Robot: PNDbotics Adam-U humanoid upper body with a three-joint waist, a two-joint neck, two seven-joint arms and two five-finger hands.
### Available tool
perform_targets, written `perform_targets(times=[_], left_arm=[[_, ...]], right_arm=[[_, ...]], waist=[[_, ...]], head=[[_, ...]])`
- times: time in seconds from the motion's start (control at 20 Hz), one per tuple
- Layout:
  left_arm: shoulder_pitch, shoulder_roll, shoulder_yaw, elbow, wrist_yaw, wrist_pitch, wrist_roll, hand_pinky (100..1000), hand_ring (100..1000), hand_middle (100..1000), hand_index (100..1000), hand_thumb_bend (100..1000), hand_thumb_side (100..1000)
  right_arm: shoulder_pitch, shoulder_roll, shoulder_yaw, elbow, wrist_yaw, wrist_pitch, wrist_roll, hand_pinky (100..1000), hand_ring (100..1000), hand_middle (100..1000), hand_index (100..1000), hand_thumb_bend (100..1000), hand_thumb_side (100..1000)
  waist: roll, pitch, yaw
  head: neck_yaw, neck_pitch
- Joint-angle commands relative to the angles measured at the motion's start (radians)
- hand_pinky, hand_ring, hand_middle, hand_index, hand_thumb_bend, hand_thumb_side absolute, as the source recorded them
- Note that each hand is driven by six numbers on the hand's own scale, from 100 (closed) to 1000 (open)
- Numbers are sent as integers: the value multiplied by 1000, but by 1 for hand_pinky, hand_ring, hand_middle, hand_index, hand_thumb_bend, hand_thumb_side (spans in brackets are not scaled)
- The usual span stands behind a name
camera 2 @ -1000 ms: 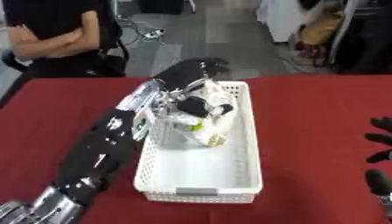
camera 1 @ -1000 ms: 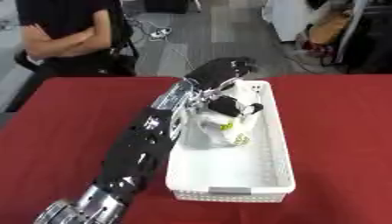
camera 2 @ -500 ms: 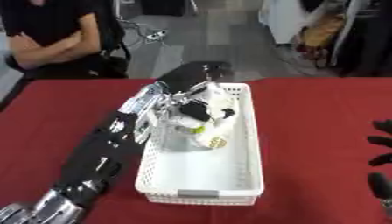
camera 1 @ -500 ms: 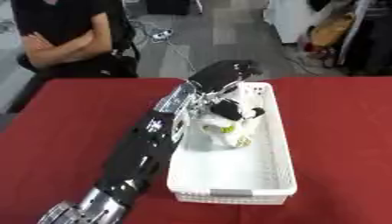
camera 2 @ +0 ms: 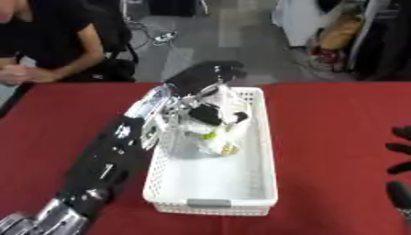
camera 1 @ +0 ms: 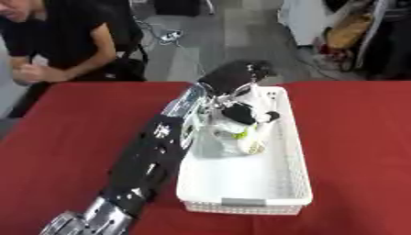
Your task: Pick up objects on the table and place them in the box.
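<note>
Fingers of the left hand (camera 1: 234, 78) are spread over a white bag (camera 1: 237, 133) inside the box (camera 1: 244, 202).

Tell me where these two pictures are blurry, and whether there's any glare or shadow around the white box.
Left eye view: soft overall; the left hand and the white packet under it in the box smear together. No strong glare; faint shadow inside the box under the packet. Right eye view: equally soft; the right hand at the right edge is a dark blur.

Two head-mounted eyes, looking obliquely down, close over the red table (camera 1: 353, 151), both sharing the white box (camera 2: 261, 183).
</note>
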Motion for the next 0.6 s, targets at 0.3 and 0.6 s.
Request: perform_targets(times=[0.3,0.6], left_arm=[[-74,97,-9,-502,241,60,13,942,933,933,942,1000,658],[-54,129,-18,-787,370,107,-35,957,936,928,939,1000,653]], right_arm=[[-1,-17,-10,-7,4,3,-1,551,794,886,1000,514,920],[0,-18,-12,-5,6,5,0,551,794,886,1000,513,921]], waist=[[0,-22,8],[1,-26,13]], head=[[12,-5],[7,-14]])
